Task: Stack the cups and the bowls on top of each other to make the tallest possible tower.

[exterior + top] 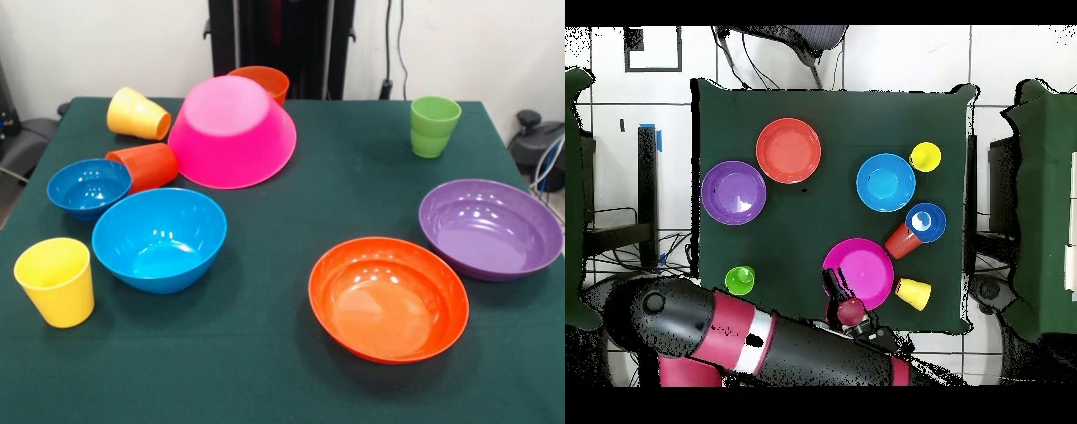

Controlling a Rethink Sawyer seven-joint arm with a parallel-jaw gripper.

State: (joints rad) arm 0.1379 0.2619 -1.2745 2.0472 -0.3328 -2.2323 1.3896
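The large pink bowl (231, 131) (858, 272) lies upside down at the far middle, and the small orange bowl (262, 79) shows behind it. A yellow cup (139, 113) (913, 292) and the orange-red cup (146, 165) (902, 241) lie on their sides. Beside them are the small blue bowl (88, 187) (926, 222) and the medium blue bowl (159, 238) (886, 182). Another yellow cup (56, 281) (925, 157) stands upright, as does the green cup (434, 125) (740, 279). The wide orange bowl (388, 298) (788, 150) and the purple bowl (490, 228) (733, 192) sit open side up. Only the overhead view shows my gripper (837, 292), high above the pink bowl's rim.
The dark green cloth table (291, 380) (835, 110) carries everything. My red and black arm (765, 345) lies along the table's edge in the overhead view. Cables and a chair stand off the table's sides.
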